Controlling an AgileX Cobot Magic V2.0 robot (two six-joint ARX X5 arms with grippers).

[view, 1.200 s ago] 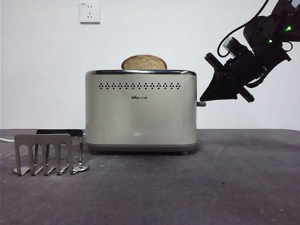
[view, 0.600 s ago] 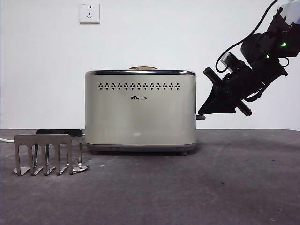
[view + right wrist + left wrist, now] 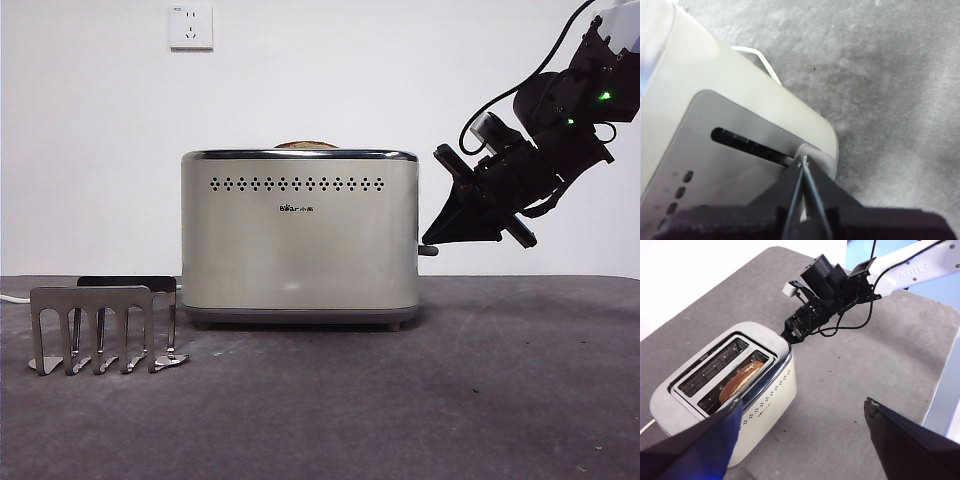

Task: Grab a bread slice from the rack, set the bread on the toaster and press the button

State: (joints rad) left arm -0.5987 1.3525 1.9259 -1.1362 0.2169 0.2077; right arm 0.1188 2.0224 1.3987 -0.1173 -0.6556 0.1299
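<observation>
Grey tabletop carries the toaster, bread sunk inside; the right pincer, closed, presses its button; the left pincer hangs open.

I am looking at a dark grey, felt-like table that is carrying two things. A boxy cream-beige toaster with a chrome top rim is standing at its middle. A small grey metal rack with rounded prongs is sitting beside it, nearer me.

The slice of bread sits in the toaster, the rack front-left.
</observation>
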